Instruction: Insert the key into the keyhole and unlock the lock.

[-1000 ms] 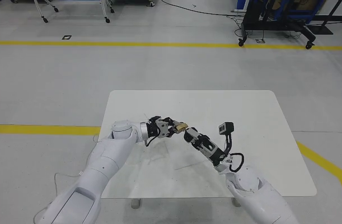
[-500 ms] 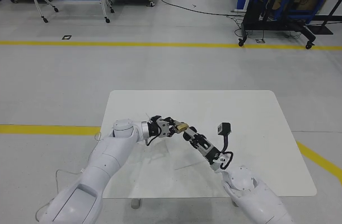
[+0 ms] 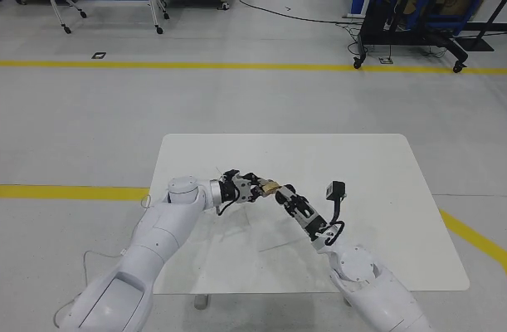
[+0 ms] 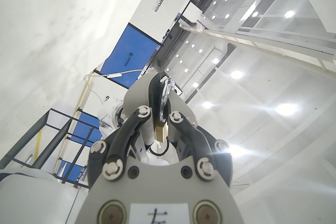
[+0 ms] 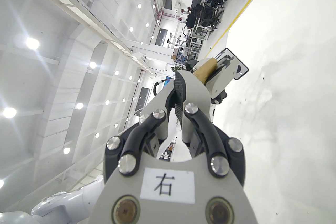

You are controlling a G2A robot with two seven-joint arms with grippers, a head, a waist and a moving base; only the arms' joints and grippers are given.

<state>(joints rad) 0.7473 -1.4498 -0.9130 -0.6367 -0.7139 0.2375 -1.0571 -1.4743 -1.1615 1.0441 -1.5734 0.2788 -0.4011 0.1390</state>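
Observation:
A brass padlock hangs above the table's middle with my left gripper shut on it. In the left wrist view the brass body sits between the closed fingers and a silver metal piece sticks out at the left gripper's tips. My right gripper meets the padlock from the opposite side. In the right wrist view the right gripper has its black pads pressed together on the key, which they hide. Just beyond them is the padlock in the left gripper.
The white table lies under both arms. A small black camera unit stands off the right forearm. Yellow floor lines and wheeled carts lie far beyond the table.
The right arm has shifted, and its gripper has edged closer to the padlock. The left arm and the padlock have stayed in place.

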